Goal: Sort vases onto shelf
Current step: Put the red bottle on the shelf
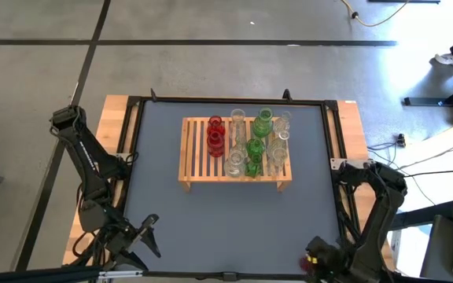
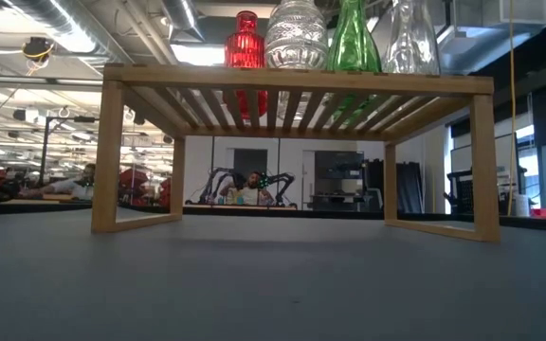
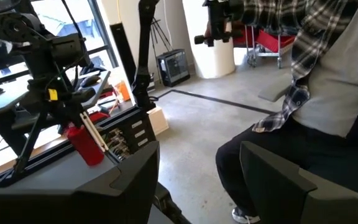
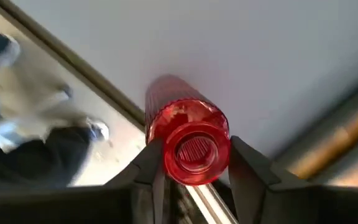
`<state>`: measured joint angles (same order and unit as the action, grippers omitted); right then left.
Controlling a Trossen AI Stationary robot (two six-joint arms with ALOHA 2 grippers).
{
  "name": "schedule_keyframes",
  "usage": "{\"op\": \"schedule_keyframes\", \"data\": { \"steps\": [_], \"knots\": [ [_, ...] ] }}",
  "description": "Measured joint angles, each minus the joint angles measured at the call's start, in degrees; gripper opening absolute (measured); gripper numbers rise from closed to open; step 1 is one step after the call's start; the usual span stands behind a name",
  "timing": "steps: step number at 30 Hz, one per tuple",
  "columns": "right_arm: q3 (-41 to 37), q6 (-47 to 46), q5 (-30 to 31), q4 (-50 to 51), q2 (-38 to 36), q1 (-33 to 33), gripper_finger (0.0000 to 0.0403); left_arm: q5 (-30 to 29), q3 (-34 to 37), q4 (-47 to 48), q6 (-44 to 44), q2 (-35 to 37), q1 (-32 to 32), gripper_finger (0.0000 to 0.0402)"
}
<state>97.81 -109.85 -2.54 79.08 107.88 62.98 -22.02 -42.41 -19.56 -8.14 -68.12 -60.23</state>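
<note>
Table (image 1: 163, 157): dark mat, wooden edges. Shelf (image 1: 195, 153) at table centre, slatted, on short legs; in the low view (image 2: 292, 80) seen from underneath, level and steady.

On the shelf: red vases (image 1: 215, 135) grouped toward its left half, green vases (image 1: 256, 145) in the middle, clear vases (image 1: 280, 137) toward the right end, more clear ones among the green. All upright as far as visible. Sorting by colour judged nearly complete.

Right arm at near right corner of table. Right gripper (image 4: 191, 163) holding one more red vase (image 4: 188, 140), on the move, fingers (image 4: 148, 165) set on either side of the ribbed body near its open mouth. Same vase barely seen in the high view as a red speck (image 1: 306, 259) at the table's near right edge, well apart from the shelf.

Left arm parked at near left corner. Left gripper (image 1: 144, 229) partly open, empty, aimed off the table.

Step in hand: moving the remaining red vase. Next move, as judged: carry across to the red group, set down upright on the slats without knocking neighbours. Risk: smooth glass slipping; narrow base catching between slats.
</note>
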Motion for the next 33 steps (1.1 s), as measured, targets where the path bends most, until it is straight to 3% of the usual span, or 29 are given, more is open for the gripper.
{"op": "schedule_keyframes", "data": {
  "steps": [7,17,26,33],
  "knots": [
    [2.8,9.1,14.0,-0.1,0.2,-4.1,0.0107,0.0,0.0,-0.6,0.0,0.0,0.0,0.0217],
    [2.8,32.9,26.3,-9.0,0.2,-14.9,0.0107,0.0,0.0,-0.6,0.0,0.0,0.0,0.0217],
    [2.8,59.3,28.7,-27.2,1.0,-24.9,0.0107,0.0,0.0,-0.6,0.0,0.0,-0.2,0.0217],
    [2.8,71.8,22.4,-38.0,4.3,-29.8,0.0107,0.2,0.0,-0.6,0.5,0.0,-0.5,0.0217]
  ]
}}
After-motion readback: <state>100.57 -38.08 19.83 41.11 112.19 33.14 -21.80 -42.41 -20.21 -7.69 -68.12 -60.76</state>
